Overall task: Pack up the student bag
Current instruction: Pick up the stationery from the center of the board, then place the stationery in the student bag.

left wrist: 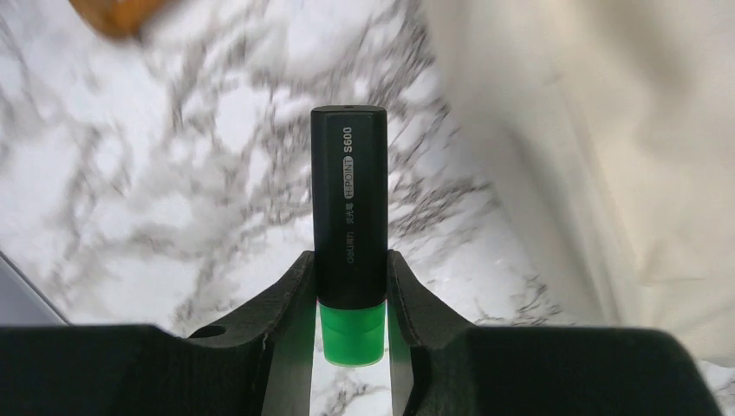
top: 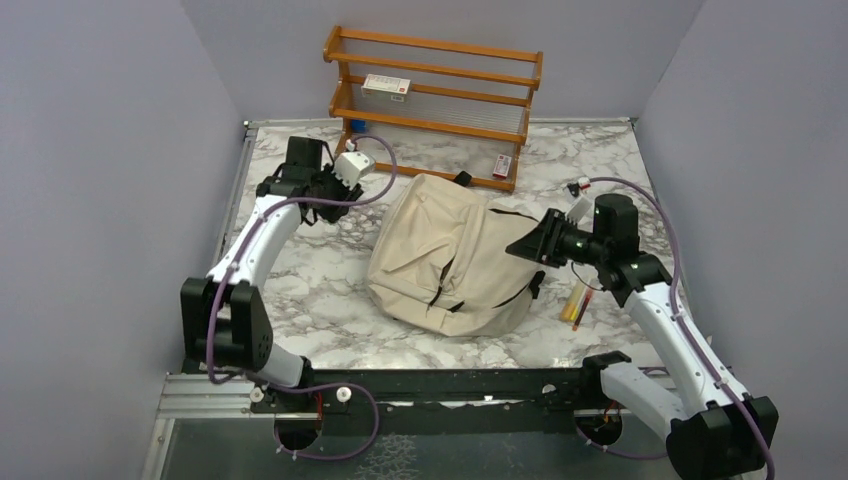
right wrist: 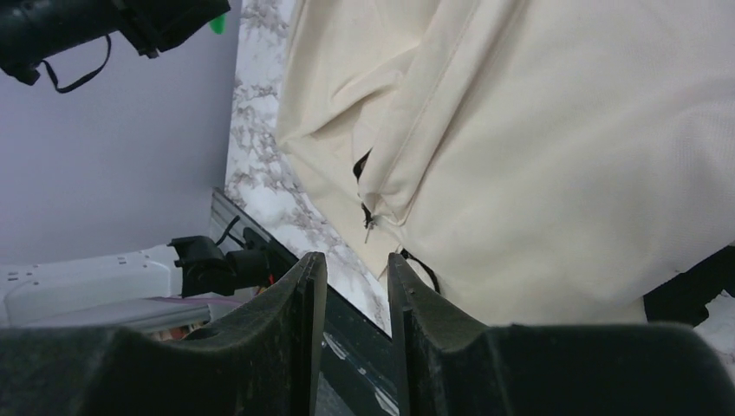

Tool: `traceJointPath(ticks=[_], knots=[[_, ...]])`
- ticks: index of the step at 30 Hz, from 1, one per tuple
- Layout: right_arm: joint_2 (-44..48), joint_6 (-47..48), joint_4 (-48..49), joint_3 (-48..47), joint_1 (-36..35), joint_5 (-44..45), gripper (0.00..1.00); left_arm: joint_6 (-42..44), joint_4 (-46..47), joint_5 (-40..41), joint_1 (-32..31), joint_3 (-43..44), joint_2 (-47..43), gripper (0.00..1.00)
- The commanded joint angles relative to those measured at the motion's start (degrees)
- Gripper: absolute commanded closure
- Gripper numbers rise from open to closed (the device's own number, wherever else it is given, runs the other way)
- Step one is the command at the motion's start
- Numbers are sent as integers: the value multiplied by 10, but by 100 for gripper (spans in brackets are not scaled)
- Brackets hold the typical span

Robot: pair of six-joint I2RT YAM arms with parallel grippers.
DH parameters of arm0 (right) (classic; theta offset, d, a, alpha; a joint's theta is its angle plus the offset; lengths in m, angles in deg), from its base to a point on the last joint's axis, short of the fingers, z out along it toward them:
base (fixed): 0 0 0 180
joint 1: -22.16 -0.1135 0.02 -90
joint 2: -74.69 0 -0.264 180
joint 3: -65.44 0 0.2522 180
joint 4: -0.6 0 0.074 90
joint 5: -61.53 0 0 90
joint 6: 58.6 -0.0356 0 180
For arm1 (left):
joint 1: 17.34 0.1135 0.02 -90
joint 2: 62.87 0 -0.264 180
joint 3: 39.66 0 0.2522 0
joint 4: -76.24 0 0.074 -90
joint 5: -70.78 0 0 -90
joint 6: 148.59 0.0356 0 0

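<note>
The student bag is a large cream backpack lying in the middle of the marble table, with a black zipper line on its front. It also fills the right side of the left wrist view and most of the right wrist view. My left gripper is shut on a black highlighter with a green end, held above the table to the left of the bag. My right gripper hovers at the bag's right side, open, with nothing between its fingers.
A wooden shelf rack stands at the back with a white-and-red box on it. Another small box sits at its foot. Yellow and red pens lie on the table right of the bag.
</note>
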Motion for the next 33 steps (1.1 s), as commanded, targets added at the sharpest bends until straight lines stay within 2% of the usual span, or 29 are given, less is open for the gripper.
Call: traceJointPath(ticks=[1,4,8,12,18,22,28,33], knots=[[20,-56,55,-19,1,-49,62,-3,24,-60,-64,4,-88,100],[29,-84,86,-23,1,-40,59,-58,62,-60,-130,-10,-122,100],[36,-96,88,-54,1,-15,55,-168,163,-71,-228,-54,-162,100],[49,-115,87,-71,1,3,48,-245,233,-35,-320,-74,-160,100],[57,-110,51,-87,1,14,39,-260,257,39,-443,-68,-115,100],[51,-70,-13,-112,1,27,36,-267,275,74,-484,-73,-101,100],[42,-26,-76,-120,1,40,35,-270,290,86,-502,-78,-100,100],[31,-24,-51,-96,1,-10,37,-269,304,61,-507,-80,-101,100]])
